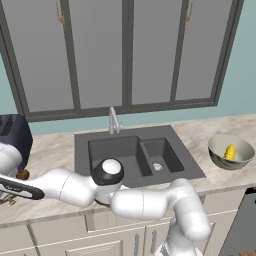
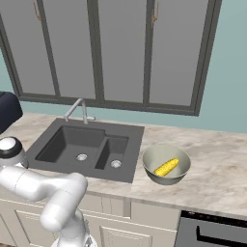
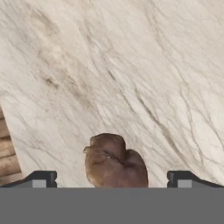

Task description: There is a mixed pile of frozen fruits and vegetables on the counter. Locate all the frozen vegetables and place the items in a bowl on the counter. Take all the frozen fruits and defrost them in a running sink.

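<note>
In the hand view a tan-brown mushroom (image 3: 114,162) lies on the marbled counter (image 3: 131,65). My gripper (image 3: 111,180) is open above it, one fingertip on each side and well clear of it. In the left base view the arm stretches left, and the gripper (image 1: 7,196) hangs low over the counter at the picture's left edge. A small brown food (image 1: 21,174) sits just beyond the hand. The pale grey-green bowl (image 1: 220,156) (image 2: 150,164) stands right of the sink (image 1: 100,150) (image 2: 58,144) with the yellow corn cob (image 1: 230,151) (image 2: 166,167) inside.
A dark blue toaster (image 1: 12,132) stands at the back left, close to the hand. The silver faucet (image 1: 114,120) (image 2: 79,110) rises behind the sink. The counter's front edge, with wooden floor (image 3: 5,153) beyond it, is close to the gripper.
</note>
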Robot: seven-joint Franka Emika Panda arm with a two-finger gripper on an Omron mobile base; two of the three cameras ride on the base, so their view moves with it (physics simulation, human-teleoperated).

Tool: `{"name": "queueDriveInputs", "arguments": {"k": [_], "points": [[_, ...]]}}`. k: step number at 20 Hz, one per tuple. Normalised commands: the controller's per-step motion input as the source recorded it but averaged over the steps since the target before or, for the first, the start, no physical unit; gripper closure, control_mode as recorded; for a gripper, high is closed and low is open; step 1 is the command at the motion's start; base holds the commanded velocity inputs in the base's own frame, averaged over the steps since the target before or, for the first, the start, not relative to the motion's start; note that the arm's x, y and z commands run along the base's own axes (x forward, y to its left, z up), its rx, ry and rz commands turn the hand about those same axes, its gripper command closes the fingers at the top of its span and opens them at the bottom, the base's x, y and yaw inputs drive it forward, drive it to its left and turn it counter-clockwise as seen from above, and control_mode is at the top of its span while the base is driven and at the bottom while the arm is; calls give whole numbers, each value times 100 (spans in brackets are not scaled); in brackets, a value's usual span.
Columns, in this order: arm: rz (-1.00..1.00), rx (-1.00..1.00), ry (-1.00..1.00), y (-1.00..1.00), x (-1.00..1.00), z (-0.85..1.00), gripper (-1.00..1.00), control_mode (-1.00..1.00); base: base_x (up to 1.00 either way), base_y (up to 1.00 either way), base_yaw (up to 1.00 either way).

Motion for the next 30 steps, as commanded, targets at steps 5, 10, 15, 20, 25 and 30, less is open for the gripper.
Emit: {"name": "queueDriveInputs", "arguments": {"k": [5, 10, 15, 20, 25, 30], "points": [[0, 0, 0, 0, -2, -16, -100, -100, 0, 0, 0], [0, 1, 0, -1, 0, -21, -100, -100, 0, 0, 0], [0, 2, 1, 0, -1, -17, -100, -100, 0, 0, 0], [0, 2, 1, 0, 0, -14, 100, -100, 0, 0, 0], [0, 1, 0, 0, 0, -11, 100, -100, 0, 0, 0], [0, 1, 0, 0, 0, -5, 100, -100, 0, 0, 0]]}}
